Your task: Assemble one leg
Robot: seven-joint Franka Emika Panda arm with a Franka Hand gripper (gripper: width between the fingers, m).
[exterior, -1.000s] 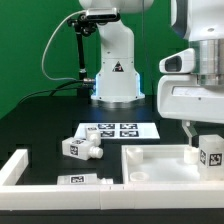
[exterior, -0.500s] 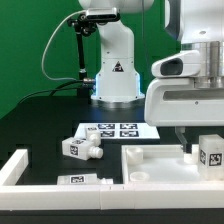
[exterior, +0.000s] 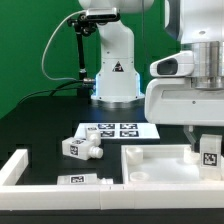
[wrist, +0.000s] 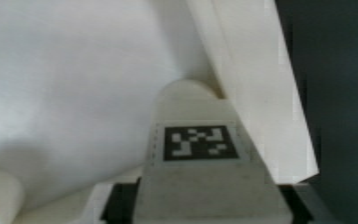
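Wrist view shows the leg pinched between the dark fingers of the gripper, tag facing the camera, over the panel's raised rim; exterior view puts the held leg at the white panel's corner on that view's right, with more loose legs near the marker board

On your table, the marker board lies behind two loose legs; the panel sits toward the exterior view's right, a leg on it.
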